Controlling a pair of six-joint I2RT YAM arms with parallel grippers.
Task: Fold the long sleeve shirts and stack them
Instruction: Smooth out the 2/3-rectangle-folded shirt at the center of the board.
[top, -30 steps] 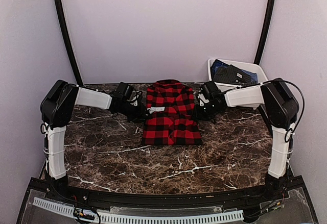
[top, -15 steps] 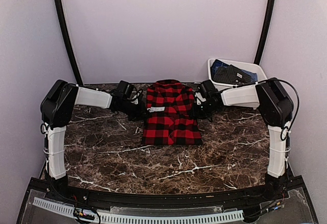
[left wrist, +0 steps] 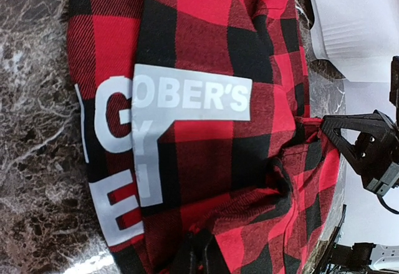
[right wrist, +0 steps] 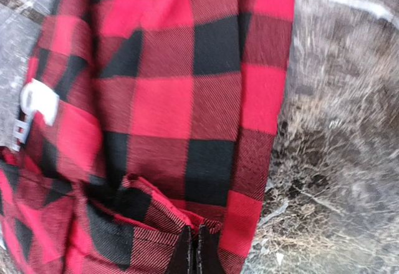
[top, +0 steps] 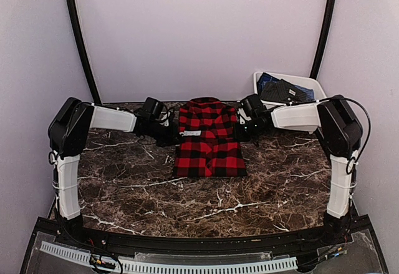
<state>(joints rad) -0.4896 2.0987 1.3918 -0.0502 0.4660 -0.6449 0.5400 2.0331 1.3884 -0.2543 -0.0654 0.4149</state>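
Observation:
A red-and-black check long sleeve shirt (top: pixel 209 140) lies partly folded at the back middle of the marble table (top: pixel 156 186). White lettering shows on it in the left wrist view (left wrist: pixel 181 99). My left gripper (top: pixel 174 135) is at the shirt's left edge, shut on a raised fold of cloth (left wrist: pixel 201 258). At the shirt's right edge my right gripper (top: pixel 240 126) is also shut, pinching a bunched fold (right wrist: pixel 195 252). The shirt (right wrist: pixel 187 112) fills most of the right wrist view.
A white plastic tub (top: pixel 315 87) stands at the back right corner, just behind the right arm, with dark blue cloth (top: pixel 283 91) inside. Walls close in the table at the back and sides. Bare marble shows in front of the shirt.
Both grippers have gone from partly open to shut on the shirt's side edges. The right gripper has risen a little, still at the shirt's right edge.

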